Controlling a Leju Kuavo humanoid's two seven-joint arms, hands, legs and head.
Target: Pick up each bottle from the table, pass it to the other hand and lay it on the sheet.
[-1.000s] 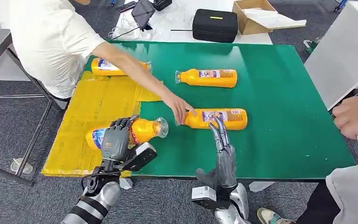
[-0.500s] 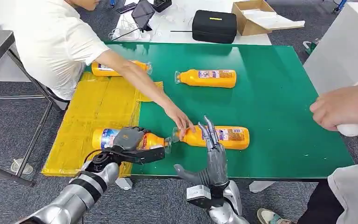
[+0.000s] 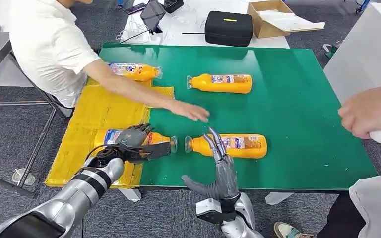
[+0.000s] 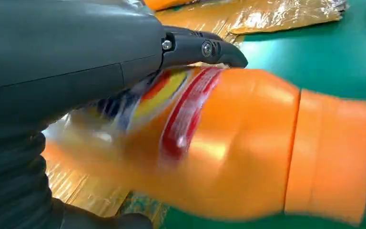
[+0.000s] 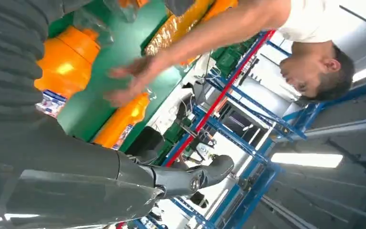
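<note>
Left hand (image 3: 131, 139) grips an orange bottle (image 3: 151, 140) lying at the yellow sheet (image 3: 104, 111) edge.
Right hand (image 3: 222, 159), fingers spread and empty, reaches the next bottle (image 3: 238, 146) on the table (image 3: 297, 99): probably full, rigid, slick; grasp mid-body.

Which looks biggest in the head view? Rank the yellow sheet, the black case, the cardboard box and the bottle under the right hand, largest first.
1. Yellow sheet, clearly the largest.
2. Bottle under the right hand.
3. Black case and cardboard box: too alike to rank, and both lie farther from the camera, so their true size is unsure.
</note>
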